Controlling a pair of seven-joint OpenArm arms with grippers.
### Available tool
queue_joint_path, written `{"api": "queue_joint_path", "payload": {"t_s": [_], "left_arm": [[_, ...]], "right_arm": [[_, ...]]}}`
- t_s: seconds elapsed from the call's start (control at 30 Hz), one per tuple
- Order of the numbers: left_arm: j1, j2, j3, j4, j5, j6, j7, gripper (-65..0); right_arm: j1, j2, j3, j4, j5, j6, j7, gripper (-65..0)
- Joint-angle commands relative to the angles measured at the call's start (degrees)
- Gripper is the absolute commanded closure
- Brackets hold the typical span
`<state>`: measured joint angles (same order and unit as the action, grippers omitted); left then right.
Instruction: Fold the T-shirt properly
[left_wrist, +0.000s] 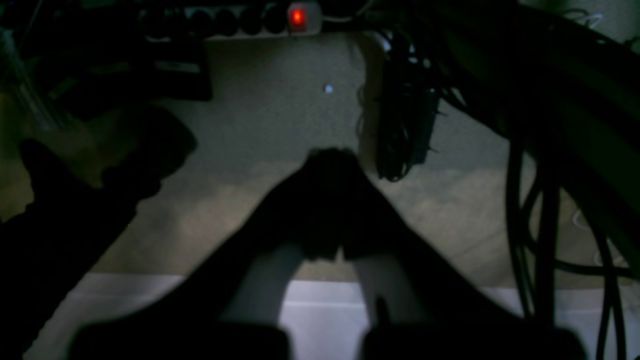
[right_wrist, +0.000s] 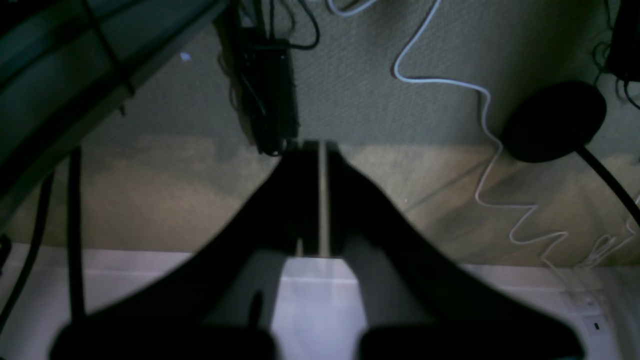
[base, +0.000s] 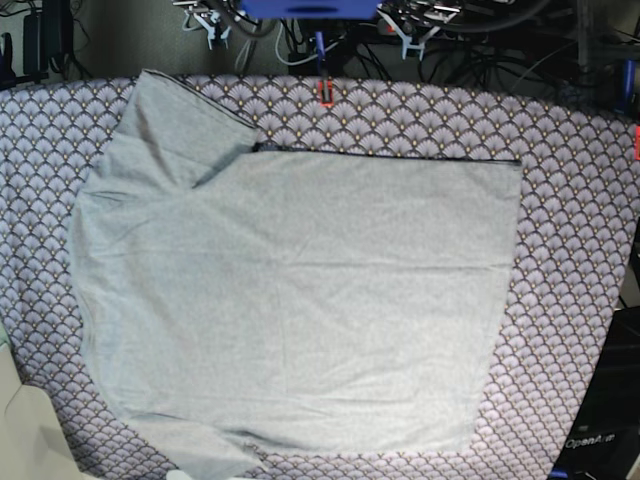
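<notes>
Hanging closed and empty off the table, left gripper (left_wrist: 330, 250) and right gripper (right_wrist: 320, 200), jaws together over bare floor. Lay spread flat on the tablecloth (base: 580, 250), T-shirt (base: 300, 300), sleeves at ten and seven o'clock. Judged unstarted; next called for reaching a sleeve edge

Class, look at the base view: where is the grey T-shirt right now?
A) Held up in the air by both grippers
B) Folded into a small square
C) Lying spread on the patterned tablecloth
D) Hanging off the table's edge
C: the T-shirt lies spread on the tablecloth, no gripper touching it.
</notes>
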<state>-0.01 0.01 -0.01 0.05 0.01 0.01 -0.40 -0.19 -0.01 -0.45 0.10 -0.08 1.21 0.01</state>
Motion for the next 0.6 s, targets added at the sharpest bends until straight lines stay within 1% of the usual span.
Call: {"api": "queue_joint_path", "payload": {"t_s": [0.0,0.57], "left_arm": [[0.23,-0.05,-0.03,0.17,0.30,0.12,0.10,-0.2],[0.49,-0.05,-0.03,-0.05,0.38,0.12,0.10,-0.2]], "right_arm": [[-0.03,0.05,0.05,-0.05,0.30,-0.91,-0.14,0.0],[-0.03,0.05,0.14,0.03,0.30,-0.91,-0.05,0.0]]}}
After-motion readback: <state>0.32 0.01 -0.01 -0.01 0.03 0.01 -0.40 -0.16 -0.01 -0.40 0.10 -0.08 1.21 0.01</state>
